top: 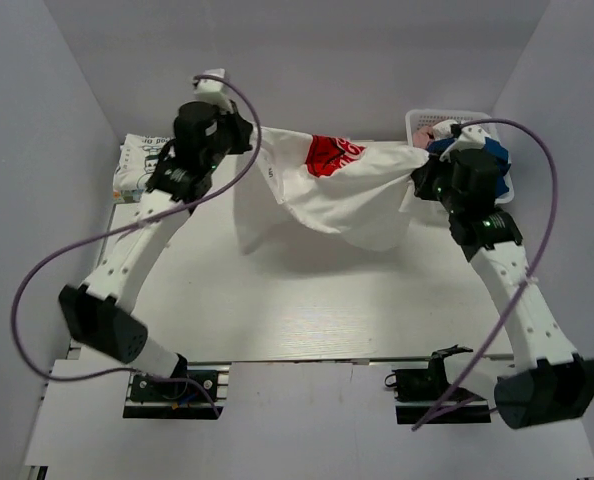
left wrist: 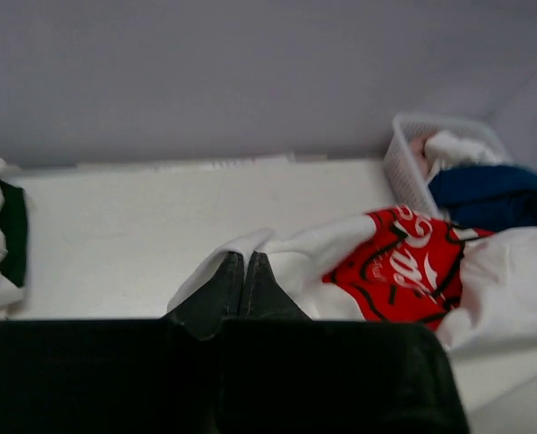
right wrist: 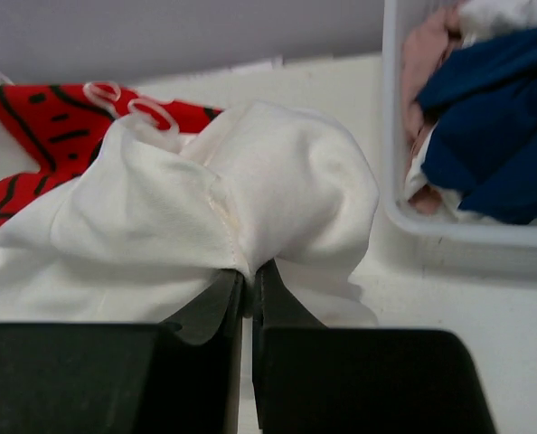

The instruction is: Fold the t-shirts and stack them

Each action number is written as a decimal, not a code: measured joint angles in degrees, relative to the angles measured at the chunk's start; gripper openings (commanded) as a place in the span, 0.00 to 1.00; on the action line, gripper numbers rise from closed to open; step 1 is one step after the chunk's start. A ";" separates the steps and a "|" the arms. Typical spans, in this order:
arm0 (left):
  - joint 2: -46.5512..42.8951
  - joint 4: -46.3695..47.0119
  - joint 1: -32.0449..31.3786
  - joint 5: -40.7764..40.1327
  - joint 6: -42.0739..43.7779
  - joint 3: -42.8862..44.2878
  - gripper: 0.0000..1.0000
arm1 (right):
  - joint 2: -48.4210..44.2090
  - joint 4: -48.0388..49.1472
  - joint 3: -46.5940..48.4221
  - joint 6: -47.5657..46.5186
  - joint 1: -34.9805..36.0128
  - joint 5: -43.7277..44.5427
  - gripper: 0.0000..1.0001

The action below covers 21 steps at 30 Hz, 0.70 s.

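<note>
A soft white cloth t-shirt with a red rectangular chest print [top: 327, 185] is being stretched between both hands across the upper middle of the frame, sagging in loose folds over the white counter [top: 307, 300]. One edge is being pinched by the left hand [left wrist: 243, 264], a bunched corner by the right hand [right wrist: 248, 274]. A folded white tee with dark print [top: 140, 165] is lying at the upper left, so the stack seems barely begun. A crumpled royal-blue tee [right wrist: 494, 136] is waiting in the white plastic lattice basket [top: 447, 113], upper right.

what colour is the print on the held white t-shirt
Red print, white lettering, black lines; left wrist view.
</note>
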 measured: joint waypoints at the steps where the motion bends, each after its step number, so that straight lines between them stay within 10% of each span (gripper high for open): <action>1: -3.32 0.26 0.11 -1.22 0.20 -0.76 0.00 | -1.92 -0.04 0.39 -0.31 -0.02 -0.02 0.00; 18: -35.89 -3.65 0.20 -16.41 0.44 -7.28 0.00 | -19.32 -4.85 9.90 -2.21 -0.02 -4.35 0.00; 21: -35.78 -3.72 0.39 -20.04 -2.34 -13.64 0.00 | -16.09 -5.29 6.23 0.37 -0.02 -3.39 0.35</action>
